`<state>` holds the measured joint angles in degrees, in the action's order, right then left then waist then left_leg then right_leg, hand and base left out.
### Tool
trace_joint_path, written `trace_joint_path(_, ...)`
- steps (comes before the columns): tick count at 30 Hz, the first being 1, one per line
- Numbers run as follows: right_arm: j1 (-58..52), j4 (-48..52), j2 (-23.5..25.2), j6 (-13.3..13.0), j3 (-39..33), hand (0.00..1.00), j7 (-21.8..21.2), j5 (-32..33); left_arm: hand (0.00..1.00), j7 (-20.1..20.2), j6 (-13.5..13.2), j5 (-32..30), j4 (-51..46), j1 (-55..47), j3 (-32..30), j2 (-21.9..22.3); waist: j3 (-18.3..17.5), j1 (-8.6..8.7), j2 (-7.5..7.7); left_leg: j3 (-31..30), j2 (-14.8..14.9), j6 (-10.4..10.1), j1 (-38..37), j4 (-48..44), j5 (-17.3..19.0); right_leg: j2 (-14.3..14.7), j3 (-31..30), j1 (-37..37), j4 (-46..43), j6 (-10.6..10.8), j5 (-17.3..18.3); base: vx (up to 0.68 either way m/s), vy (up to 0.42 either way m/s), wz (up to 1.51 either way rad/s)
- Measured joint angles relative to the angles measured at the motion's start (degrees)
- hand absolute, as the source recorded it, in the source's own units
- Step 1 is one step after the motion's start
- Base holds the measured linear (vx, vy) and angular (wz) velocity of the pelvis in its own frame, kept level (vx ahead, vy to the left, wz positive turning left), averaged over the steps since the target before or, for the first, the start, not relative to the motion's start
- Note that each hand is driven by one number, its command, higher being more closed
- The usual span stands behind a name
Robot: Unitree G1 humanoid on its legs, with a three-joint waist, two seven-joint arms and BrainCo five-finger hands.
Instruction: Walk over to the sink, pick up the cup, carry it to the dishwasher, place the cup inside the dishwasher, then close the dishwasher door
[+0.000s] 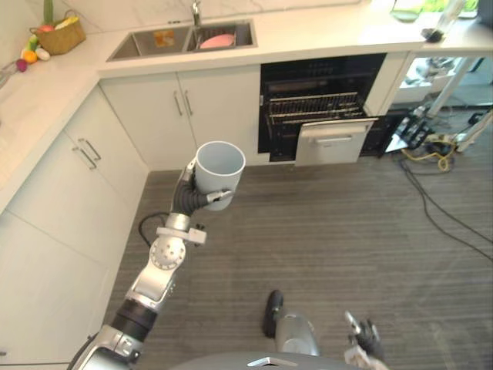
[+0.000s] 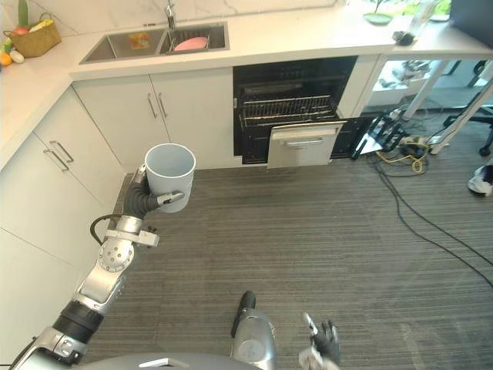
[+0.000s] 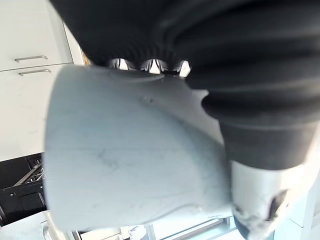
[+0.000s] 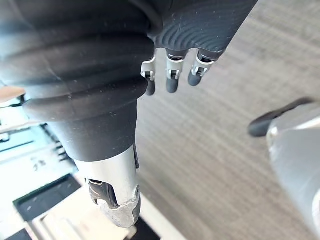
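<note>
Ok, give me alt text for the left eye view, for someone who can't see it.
The robot's left hand holds a pale grey cup upright above a grey striped floor. Ahead, the dishwasher stands open under a white counter, its rack showing, right of the sink. The right hand hangs low, empty.

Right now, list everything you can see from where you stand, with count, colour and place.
cup: one, pale blue-grey, upright in the left hand, over the floor
dishwasher: one, black, under the counter right of the sink, door open, wire rack showing
sink: one, steel, two basins, in the back counter
pink item: one, in the sink's right basin; cannot tell what it is
faucet: one, silver, behind the sink
basket: one, tan woven, holding fruit, on the counter's left corner
cabinets: several, white, under the counter
cables: several, dark and yellow, on the floor at right
left hand: curled round the cup
right hand: low at right, fingers relaxed, empty
</note>
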<state>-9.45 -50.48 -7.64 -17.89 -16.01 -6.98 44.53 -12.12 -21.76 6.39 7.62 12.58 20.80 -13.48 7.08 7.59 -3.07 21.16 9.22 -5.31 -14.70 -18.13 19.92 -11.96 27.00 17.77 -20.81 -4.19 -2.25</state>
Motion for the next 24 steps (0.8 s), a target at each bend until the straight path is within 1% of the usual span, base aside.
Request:
trace_joint_path(1, 0.57, 2.41, 0.25, -0.42, 0.17, 0.0, 0.02, -0.03, 1.0, -0.16, -0.36, -0.08, 0.11, 0.09, 0.71, 0.01, -0.16, -0.6, 0.32, 0.49, 0.55, -0.04, -0.67, -2.56, -0.21, -0.72, -0.75, 0.53, -4.9, 0.31, 3.59, 0.32, -0.095, -0.18)
trace_joint_path(2, 1.12, 5.04, 0.11, -0.39, 0.15, 0.0, 0.17, 0.03, 1.0, -0.86, -0.59, -0.59, -0.03, -0.12, 1.91, 0.5, -0.12, -1.36, 1.18, 0.54, 0.67, -0.93, -0.65, -6.1, -1.23, -1.15, -1.3, 1.06, -8.55, 0.72, 6.39, 0.31, -0.108, -0.25)
trace_joint_path(3, 1.4, 6.39, -0.13, -0.35, 0.15, 0.0, 0.19, 0.01, 1.0, -1.44, -0.61, -0.88, -0.3, -0.58, 2.31, 0.8, -0.15, -1.64, 1.19, 0.55, 1.25, -1.74, -0.18, -8.62, -1.86, -1.1, -1.32, 0.85, -9.1, 0.75, 7.2, 0.28, -0.11, -0.33)
trace_joint_path(4, 1.76, 9.33, -0.41, -0.36, 0.12, 0.0, 0.19, -0.09, 1.0, -2.14, -0.6, -1.65, -0.5, -1.15, 3.16, 1.35, -0.04, -2.03, 0.46, 0.44, 3.52, -4.76, 1.64, -15.43, -4.27, 0.17, -1.32, -0.69, -8.63, 0.92, 8.13, 0.26, -0.081, -0.32)
trace_joint_path(5, 1.82, 10.66, -0.44, -0.36, 0.11, 0.0, 0.18, -0.39, 1.0, -2.45, -0.53, -1.95, -1.07, -1.45, 3.58, 1.55, 0.02, -2.29, 0.14, -0.55, 4.73, -5.66, 3.45, -19.67, -6.73, 1.03, -1.38, -1.67, -7.97, 0.91, 8.42, 0.32, -0.088, -0.48)
trace_joint_path(6, 1.83, 13.44, -0.59, -0.28, 0.27, 0.0, 0.19, -1.8, 1.0, -2.59, -0.25, -2.1, -4.1, -2.93, 3.87, 1.89, 0.14, -2.89, -0.68, -4.26, 6.64, -6.68, 7.79, -28.55, -15.24, 2.94, -1.49, -3.9, -6.22, 0.88, 8.77, 0.37, -0.028, -0.69)
trace_joint_path(7, 1.8, 15.34, -1.02, -0.23, 1.31, 0.0, 0.18, -2.75, 1.0, -2.64, -0.06, -2.17, -7.44, -5.05, 3.58, 1.7, 0.08, -3.84, -0.69, -6.27, 7.41, -8.37, 11.53, -36.04, -23.92, 3.65, -2.43, -6.06, -4.02, 0.8, 9.39, 0.33, 0.032, -0.82)
trace_joint_path(8, 1.93, 16.45, -1.61, -0.16, 1.98, 0.0, 0.15, -2.86, 1.0, -2.67, 0.11, -2.21, -8.6, -5.75, 3.49, 2.04, 0.15, -4.32, -0.71, -6.66, 7.38, -9.01, 13.9, -39.51, -20.72, 4.36, -3.85, -6.31, -3.66, 0.87, 9.6, 0.35, 0.122, -0.97)
trace_joint_path(9, 2.66, 18.94, -2.62, 0.38, 3.13, 0.0, 0.11, -3.18, 1.0, -2.84, 0.57, -2.21, -9.91, -6.45, 3.4, 2.41, -0.08, -4.79, -1.36, -6.11, 6.73, -7.98, 17.95, -42.95, -13.03, 4.82, -5.75, -7.14, -3.54, 0.49, 10.13, 0.33, 0.121, -0.99)
trace_joint_path(10, 3.87, 21.58, -3.09, 0.79, 5.04, 0.0, 0.05, -3.5, 1.0, -2.97, 0.85, -2.21, -10.61, -7.08, 2.77, 2.39, 0.08, -5.08, -0.99, -4.54, 5.2, -4.24, 19.87, -40.63, -7.14, 4.86, -8.19, -8.19, -3.59, 0.69, 10.75, 0.34, 0.101, -1.08)
trace_joint_path(11, 4.63, 23.1, -3.21, 0.87, 6.33, 0.0, 0.0, -3.56, 1.0, -3.35, 0.83, -2.21, -11.21, -7.66, 2.25, 2.4, 0.23, -5.61, -0.73, -3.9, 4.27, -3.31, 20.55, -37.83, -5.07, 4.83, -9.8, -8.58, -3.62, 0.87, 10.85, 0.32, 0.094, -1.25)
trace_joint_path(12, 6.19, 25.93, -3.45, 0.83, 8.28, 0.0, -0.22, -4.05, 1.0, -4.54, 0.57, -2.34, -11.9, -8.38, 1.7, 2.4, 0.24, -6.63, -0.33, -4.41, 2.33, -1.97, 21.69, -29.99, -2.51, 4.82, -12.8, -8.88, -3.64, 1.41, 11.2, 0.29, 0.129, -1.23)
trace_joint_path(13, 8.09, 27.52, -3.9, 0.82, 10.52, 0.0, -0.41, -4.4, 1.0, -5.51, 0.34, -2.97, -11.91, -8.42, 1.73, 2.55, 0.27, -6.91, -0.15, -6.66, 0.81, -1.27, 23.07, -19.91, -2.03, 4.59, -15.3, -9.24, -3.63, 2.4, 12.24, 0.32, 0.204, -1.13)
trace_joint_path(14, 10.29, 27.55, -3.99, 0.85, 12.32, 0.0, -0.22, -4.39, 1.0, -6.7, -0.12, -4.38, -11.38, -8.51, 1.85, 2.91, 0.58, -6.58, 0.44, -8.51, -0.13, -1.09, 24.11, -9.43, -3.77, 3.81, -16.79, -9.91, -3.65, 3.44, 13.06, 0.26, 0.209, -0.62)
trace_joint_path(15, 11.14, 27.57, -4.05, 0.87, 13.13, 0.0, -0.03, -4.39, 1.0, -7.31, -0.17, -4.79, -11.33, -8.71, 1.91, 3.26, 0.58, -6.27, 0.72, -8.77, -0.12, -1.39, 24.59, -4.47, -5.46, 3.16, -17.09, -10.22, -3.66, 3.97, 13.39, 0.26, 0.246, -0.29)
trace_joint_path(16, 12.11, 27.57, -4.15, 1.07, 14.0, 0.0, 0.22, -4.44, 1.0, -8.67, -0.42, -6.06, -11.18, -8.94, 1.92, 4.01, 0.58, -5.56, 0.84, -8.76, 0.7, -2.24, 25.71, 1.92, -8.49, 2.48, -17.22, -10.87, -3.58, 4.81, 13.95, 0.26, 0.257, -0.04)
trace_joint_path(17, 12.59, 27.59, -4.34, 1.47, 14.24, 0.0, 0.38, -4.46, 1.0, -9.44, -0.76, -6.8, -10.91, -8.86, 1.88, 4.64, 0.64, -4.97, 0.63, -8.39, 1.88, -2.94, 26.97, 5.0, -10.13, 2.27, -17.06, -11.44, -3.57, 5.6, 14.44, 0.26, 0.268, 0.07)
trace_joint_path(18, 12.64, 27.53, -4.48, 2.01, 13.99, 0.0, 1.04, -4.51, 1.0, -10.55, -1.01, -7.47, -10.38, -8.56, 1.91, 5.38, 0.71, -4.24, 0.34, -6.61, 3.88, -3.7, 28.49, 6.72, -11.34, 2.16, -16.72, -12.29, -4.02, 7.29, 15.52, 0.28, 0.305, 0.09)
trace_joint_path(19, 11.91, 27.51, -4.45, 2.14, 13.46, 0.0, 1.21, -4.51, 1.0, -11.64, -1.45, -8.43, -8.33, -7.79, 2.12, 5.84, 0.8, -3.92, 0.29, -4.36, 5.17, -3.25, 28.45, 7.37, -14.06, 1.47, -16.92, -13.98, -5.46, 9.14, 17.58, 0.33, 0.335, -0.03)
trace_joint_path(20, 11.52, 27.56, -4.33, 2.13, 13.37, 0.0, 0.99, -4.55, 1.0, -12.64, -1.57, -9.13, -6.14, -6.98, 2.05, 5.45, 1.07, -3.77, 1.31, -3.69, 4.35, -3.07, 26.76, 5.45, -18.99, -0.39, -17.5, -16.06, -6.07, 10.62, 19.29, 0.34, 0.328, -0.11)
trace_joint_path(21, 11.52, 27.71, -4.51, 2.11, 13.27, 0.0, 0.77, -4.54, 1.0, -13.02, -1.54, -9.28, -5.31, -6.63, 1.83, 5.23, 1.3, -3.42, 2.05, -4.25, 3.58, -3.02, 26.84, 3.45, -19.01, -1.24, -17.63, -17.2, -5.34, 10.68, 19.57, 0.35, 0.332, -0.23)
trace_joint_path(22, 11.42, 28.73, -5.48, 2.09, 12.81, 0.0, 0.43, -4.51, 1.0, -13.9, -1.46, -9.28, -4.58, -6.06, 1.68, 4.75, 1.38, -3.47, 2.6, -5.7, 1.94, -1.76, 27.64, -0.2, -18.24, -2.37, -17.3, -19.47, -2.42, 8.94, 19.54, 0.37, 0.346, -0.37)
trace_joint_path(23, 11.58, 30.54, -5.94, 1.99, 11.54, 0.0, -0.75, -4.3, 1.0, -13.92, -1.22, -9.25, -4.71, -4.64, 1.38, 3.8, 1.07, -4.29, 3.56, -5.13, 0.93, 1.22, 27.83, -1.82, -18.03, -4.58, -16.1, -17.96, -11.0, 8.48, 20.58, 0.37, 0.339, -0.35)
trace_joint_path(24, 11.52, 31.58, -5.8, 2.02, 10.72, 0.0, -1.41, -4.01, 1.0, -13.84, -1.07, -9.18, -4.61, -3.7, 1.36, 2.75, 0.87, -4.2, 4.61, -4.92, 0.02, 2.56, 27.95, -2.78, -17.78, -5.7, -15.06, -16.83, -17.66, 9.07, 20.39, 0.43, 0.284, -0.13)
